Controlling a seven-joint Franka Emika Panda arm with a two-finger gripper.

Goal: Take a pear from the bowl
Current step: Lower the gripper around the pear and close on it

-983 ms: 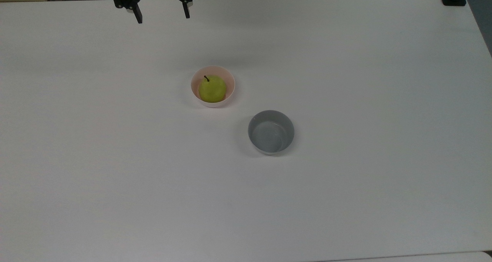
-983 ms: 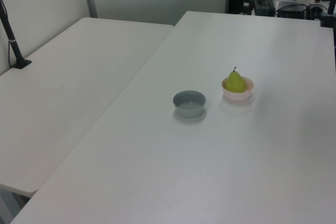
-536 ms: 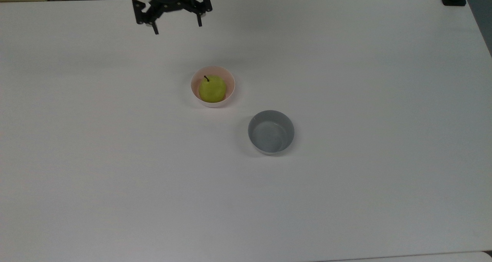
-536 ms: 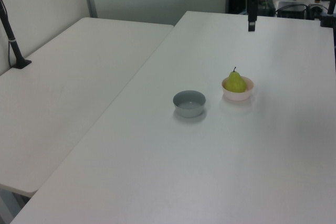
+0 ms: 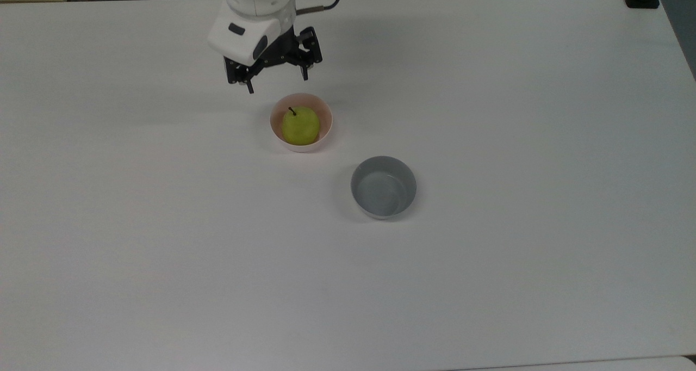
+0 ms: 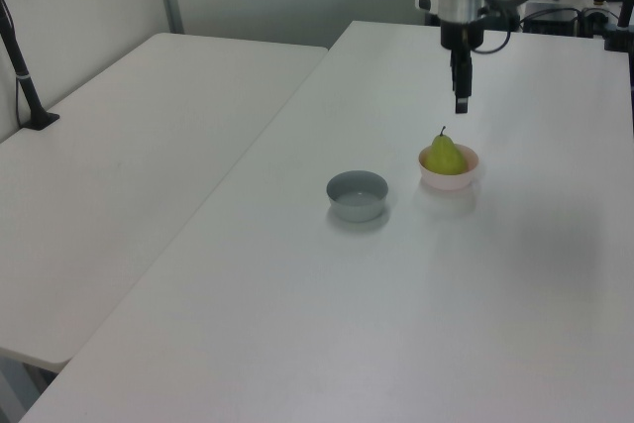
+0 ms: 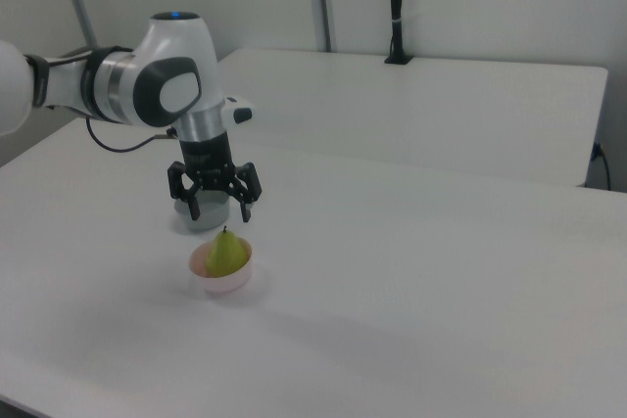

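The yellow-green pear (image 5: 300, 126) stands upright, stem up, in the pale pink bowl (image 5: 328, 122) near the middle of the white table. My gripper (image 5: 278, 84) hangs open just past the bowl's upper-left rim in the top view, fingers pointing down and nothing between them. In the left view the gripper (image 6: 461, 101) hovers a little above and behind the pear (image 6: 445, 156) and bowl (image 6: 449, 179). The right view has the gripper (image 7: 220, 214) spread wide just above the pear (image 7: 226, 252) in its bowl (image 7: 223, 282), not touching it.
A grey bowl (image 5: 383, 186) stands empty, down and right of the pink bowl in the top view, also the grey bowl (image 6: 357, 195). A second white table (image 6: 129, 165) adjoins on the left view's left, with a black post (image 6: 25, 86).
The arm came in from the table's far edge toward the pink bowl and dropped lower, fingers staying open. Pear and both bowls have not moved.
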